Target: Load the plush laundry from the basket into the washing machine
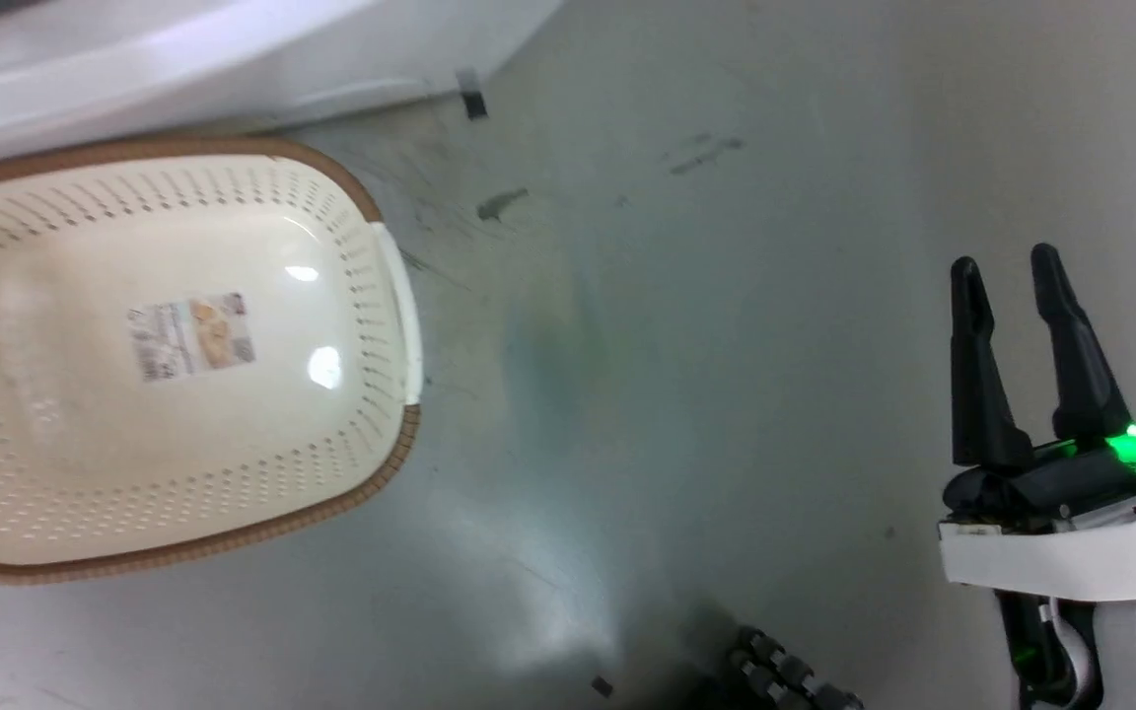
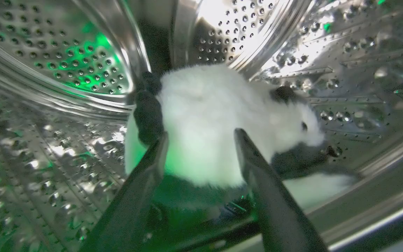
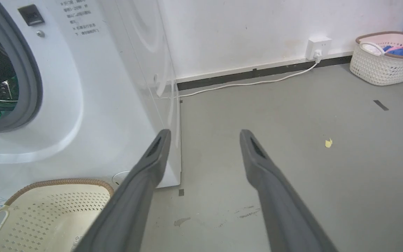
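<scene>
Panda [image 2: 215, 105] seems settled in the drum [image 2: 65, 52]; our left gripper [image 2: 201, 133] stands open, so we back straight out; right gripper [image 3: 205, 132] open too.

Washing machine [image 3: 82, 87]: one, white, front-loading.
Panda soft toy [image 2: 215, 115]: one, black and white.
Laundry baskets: two, a cream basket [image 1: 174, 473] beside the machine and a pale basket [image 3: 380, 70] holding clothes by the wall [image 3: 240, 31].
Label [image 1: 191, 335]: one, on the cream basket's floor.
Pincers: two, the left pincer [image 2: 201, 134] and the right pincer [image 1: 1005, 259].
Fingers [image 3: 135, 196]: two dark ones on each pincer, four in all.
Wall socket [image 3: 318, 45]: one.
White cable [image 3: 250, 83]: one.
Yellow scrap [image 3: 328, 142]: one.
</scene>
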`<state>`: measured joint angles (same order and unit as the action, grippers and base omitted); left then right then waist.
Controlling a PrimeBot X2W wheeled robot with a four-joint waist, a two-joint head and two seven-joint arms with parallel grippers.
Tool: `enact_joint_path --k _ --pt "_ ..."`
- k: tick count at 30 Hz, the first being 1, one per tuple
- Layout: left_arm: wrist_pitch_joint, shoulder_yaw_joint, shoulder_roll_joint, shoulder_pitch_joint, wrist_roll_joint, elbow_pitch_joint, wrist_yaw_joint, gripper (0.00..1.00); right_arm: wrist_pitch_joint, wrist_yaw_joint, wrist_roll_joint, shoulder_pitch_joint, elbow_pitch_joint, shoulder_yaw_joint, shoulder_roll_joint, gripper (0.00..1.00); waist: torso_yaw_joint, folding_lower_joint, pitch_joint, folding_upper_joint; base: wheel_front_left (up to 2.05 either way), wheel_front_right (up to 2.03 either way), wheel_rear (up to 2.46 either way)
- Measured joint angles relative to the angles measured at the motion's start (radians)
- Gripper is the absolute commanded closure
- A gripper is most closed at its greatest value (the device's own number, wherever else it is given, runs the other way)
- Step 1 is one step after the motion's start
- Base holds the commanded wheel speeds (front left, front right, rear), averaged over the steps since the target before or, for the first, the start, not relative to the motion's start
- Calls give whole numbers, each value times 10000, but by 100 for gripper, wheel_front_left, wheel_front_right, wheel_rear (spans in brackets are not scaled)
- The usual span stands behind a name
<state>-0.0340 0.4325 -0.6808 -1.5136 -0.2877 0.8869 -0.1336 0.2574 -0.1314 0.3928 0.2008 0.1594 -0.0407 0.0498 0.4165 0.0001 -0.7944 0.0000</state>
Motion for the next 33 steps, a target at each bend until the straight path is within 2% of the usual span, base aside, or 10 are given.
enact_joint_path --k 7,12,17,22,29,33 --pt "-1848 23 1139 1517 -489 738 17 0 0 -2 -894 -54 -174 587 2 0 -566 -1 1297 0 0 0 0" --pt "-2199 -58 1889 3105 -846 552 17 0 2 -2 -1498 -317 -336 894 2 0 -1069 -2 2581 0 0 0 0" --pt "-2226 -637 2506 5418 -1062 -1475 226 0 0 0 -1921 -930 -510 1034 2 0 -1675 -5 3987 0 0 0 0" --pt "-2228 -1212 2849 8003 -1053 -3601 368 0 2 0 -2111 -1309 -614 1064 2 0 -2389 -5 5230 0 0 0 0" --pt "-2234 -2044 3563 11517 -696 -5994 1055 0 2 0 -2211 -1843 -782 1139 0 0 -3363 -5 6570 0 0 0 0" --pt "-2234 -2389 4103 12998 -477 -6840 1248 0 2 0 -2265 -2057 -884 1129 0 0 -3834 -3 7114 0 0 0 0"
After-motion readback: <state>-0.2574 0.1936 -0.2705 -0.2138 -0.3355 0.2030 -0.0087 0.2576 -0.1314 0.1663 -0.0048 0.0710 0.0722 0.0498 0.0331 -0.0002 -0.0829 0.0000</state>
